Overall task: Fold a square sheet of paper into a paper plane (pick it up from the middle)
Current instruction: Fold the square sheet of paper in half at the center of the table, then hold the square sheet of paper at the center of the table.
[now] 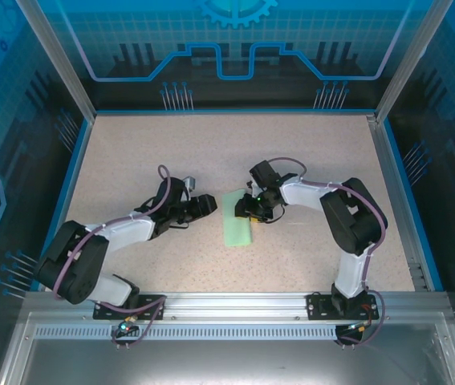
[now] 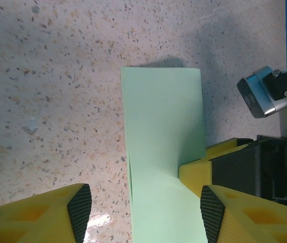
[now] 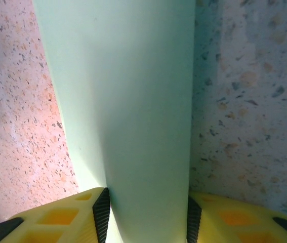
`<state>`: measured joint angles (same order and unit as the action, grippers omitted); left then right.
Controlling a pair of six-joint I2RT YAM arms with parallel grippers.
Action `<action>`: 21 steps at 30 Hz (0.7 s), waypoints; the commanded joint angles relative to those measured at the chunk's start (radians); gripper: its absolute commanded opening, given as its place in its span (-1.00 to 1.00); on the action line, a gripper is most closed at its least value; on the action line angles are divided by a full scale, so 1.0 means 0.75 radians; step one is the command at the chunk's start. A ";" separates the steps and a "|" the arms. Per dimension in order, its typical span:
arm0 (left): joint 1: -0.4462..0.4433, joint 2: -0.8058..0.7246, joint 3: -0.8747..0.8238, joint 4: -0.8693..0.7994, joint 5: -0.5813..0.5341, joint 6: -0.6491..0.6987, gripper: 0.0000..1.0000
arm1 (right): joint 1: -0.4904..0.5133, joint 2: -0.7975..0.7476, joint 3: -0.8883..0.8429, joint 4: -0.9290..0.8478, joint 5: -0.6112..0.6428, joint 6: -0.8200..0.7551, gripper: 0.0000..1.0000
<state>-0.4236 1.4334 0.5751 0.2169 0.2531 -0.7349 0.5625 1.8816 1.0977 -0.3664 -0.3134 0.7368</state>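
Paper: sheet of paper (image 1: 238,230), folded narrow, lies flat on the surface (image 1: 155,152).
Left gripper (image 1: 205,205): jaws wide, empty, beside the sheet.
Right gripper (image 3: 147,217): one finger over the sheet, the other at its right edge; cannot tell if gripping.
Risk: squeezing across its width could buckle the fold.

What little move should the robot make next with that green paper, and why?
Probably the left gripper should ease down onto the paper to pin it. The paper lies folded into a narrow strip on the table; the right gripper has one finger over it and the other at its right edge, while the left gripper's jaws stand open beside it.
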 commanded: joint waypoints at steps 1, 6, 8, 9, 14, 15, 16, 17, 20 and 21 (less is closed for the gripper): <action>-0.017 0.025 0.033 0.030 0.035 -0.010 0.26 | 0.020 0.110 -0.022 -0.081 0.196 0.005 -0.04; -0.032 0.062 0.054 0.030 0.031 -0.010 0.25 | 0.034 0.130 -0.015 -0.099 0.235 -0.001 -0.01; -0.036 0.077 0.063 0.029 0.033 -0.010 0.25 | 0.034 0.136 -0.017 -0.105 0.246 -0.006 -0.03; -0.040 0.081 0.067 0.030 0.033 -0.010 0.24 | 0.035 0.138 -0.017 -0.110 0.254 -0.012 -0.04; -0.043 0.103 0.082 0.030 0.026 -0.018 0.22 | 0.037 0.144 -0.012 -0.144 0.300 -0.037 -0.08; -0.043 0.106 0.084 0.031 0.025 -0.018 0.22 | 0.038 0.147 -0.011 -0.148 0.308 -0.041 -0.08; -0.043 0.112 0.086 0.032 0.021 -0.022 0.20 | 0.041 0.148 -0.007 -0.158 0.323 -0.044 -0.08; -0.043 0.118 0.088 0.033 0.019 -0.026 0.17 | 0.047 0.152 -0.003 -0.169 0.341 -0.046 -0.08; -0.043 0.132 0.094 0.033 0.016 -0.034 0.13 | 0.056 0.162 0.009 -0.184 0.370 -0.048 -0.08; -0.042 0.137 0.098 0.032 0.015 -0.037 0.12 | 0.057 0.166 0.011 -0.186 0.374 -0.048 -0.08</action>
<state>-0.4484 1.5223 0.6178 0.2237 0.2592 -0.7437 0.6010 1.9007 1.1473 -0.4358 -0.2153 0.7269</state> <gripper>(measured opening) 0.563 0.460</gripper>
